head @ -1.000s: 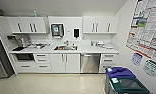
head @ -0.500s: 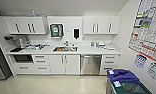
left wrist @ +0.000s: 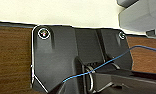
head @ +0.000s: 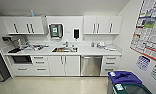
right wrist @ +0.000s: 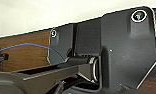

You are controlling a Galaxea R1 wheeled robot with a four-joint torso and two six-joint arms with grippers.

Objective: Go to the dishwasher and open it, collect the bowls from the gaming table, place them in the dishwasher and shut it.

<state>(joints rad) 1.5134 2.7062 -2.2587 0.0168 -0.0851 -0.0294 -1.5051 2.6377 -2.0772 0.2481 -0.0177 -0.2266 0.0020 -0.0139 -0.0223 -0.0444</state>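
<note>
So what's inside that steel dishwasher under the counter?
Nothing can be seen inside: the brushed stainless-steel dishwasher has its door shut, covering the interior. On top of it runs the white countertop.

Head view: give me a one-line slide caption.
Kitchenette ahead: closed stainless dishwasher under the white counter, right of the sink; blue-lidded bin at right.

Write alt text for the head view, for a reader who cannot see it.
A kitchenette wall straight ahead: the closed stainless-steel dishwasher sits under a white counter, right of the sink. White cabinets hang above, a blue-lidded bin stands at lower right, and posters cover the right wall.
</note>
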